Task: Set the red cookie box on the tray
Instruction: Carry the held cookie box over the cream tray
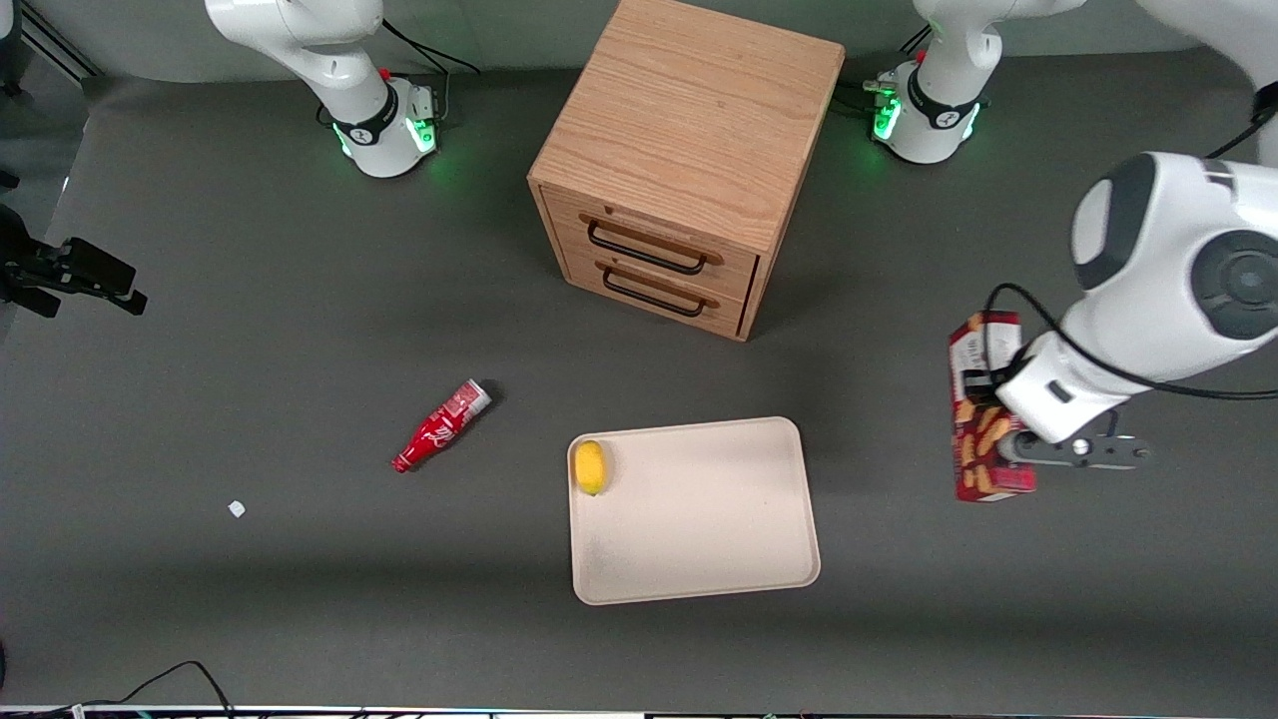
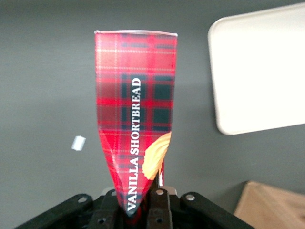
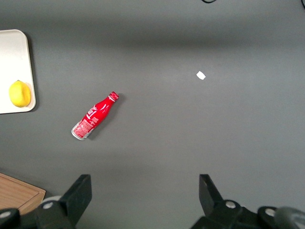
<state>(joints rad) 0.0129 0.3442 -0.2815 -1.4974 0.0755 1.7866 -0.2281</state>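
The red cookie box (image 1: 983, 419), dark red tartan with cookie pictures and a white end, is held in the air toward the working arm's end of the table, off to the side of the tray. My left gripper (image 1: 988, 384) is shut on it. In the left wrist view the box (image 2: 138, 105) sticks out from the gripper (image 2: 143, 205), reading "VANILLA SHORTBREAD". The cream tray (image 1: 699, 519) lies flat near the front camera, in front of the cabinet; it also shows in the left wrist view (image 2: 257, 71) and the right wrist view (image 3: 14, 62).
A yellow lemon (image 1: 591, 466) lies on the tray's corner. A small red bottle (image 1: 439, 427) lies on the table toward the parked arm's end, with a white scrap (image 1: 236, 508) farther that way. A wooden drawer cabinet (image 1: 679, 170) stands farther from the camera than the tray.
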